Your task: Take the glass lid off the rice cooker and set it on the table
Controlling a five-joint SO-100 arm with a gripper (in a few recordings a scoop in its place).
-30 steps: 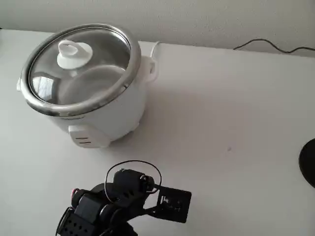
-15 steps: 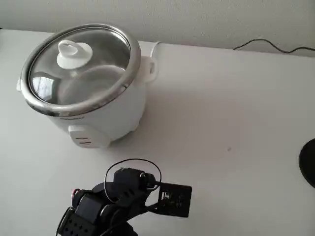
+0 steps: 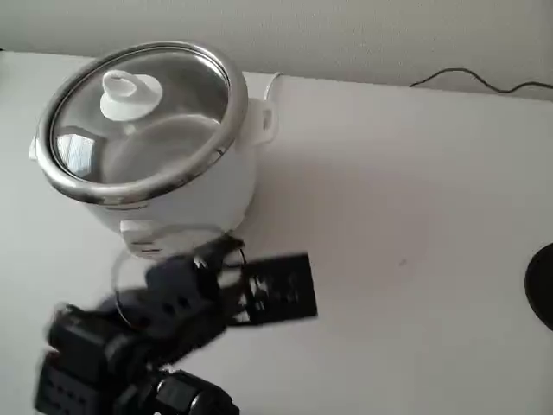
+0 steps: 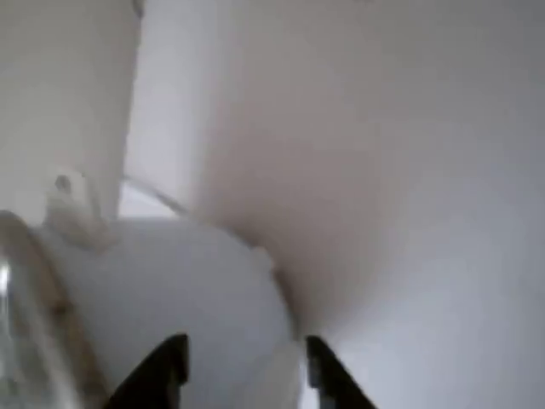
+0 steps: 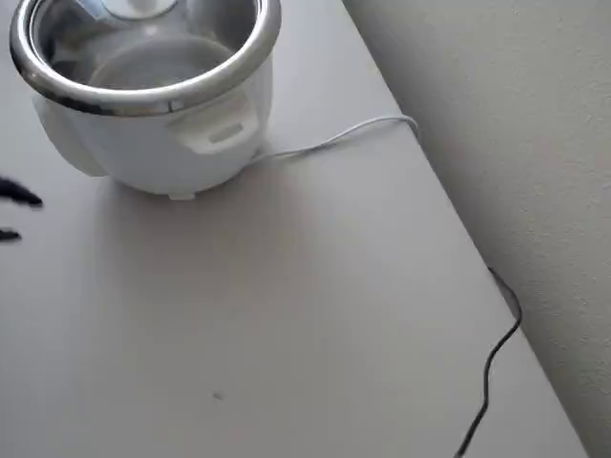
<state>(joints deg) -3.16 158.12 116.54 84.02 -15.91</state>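
We see the glass lid (image 3: 138,112) seated on the rice cooker (image 3: 186,194), its white knob (image 3: 130,93) upright at centre — nothing lifted yet. Our claw (image 4: 241,366) is spread and empty, low by the cooker's side wall in the wrist view, so the knob lies above it and further in over the pot. The steel pot looks empty through the glass. The tabletop (image 3: 406,199) to the right offers room — we judge.
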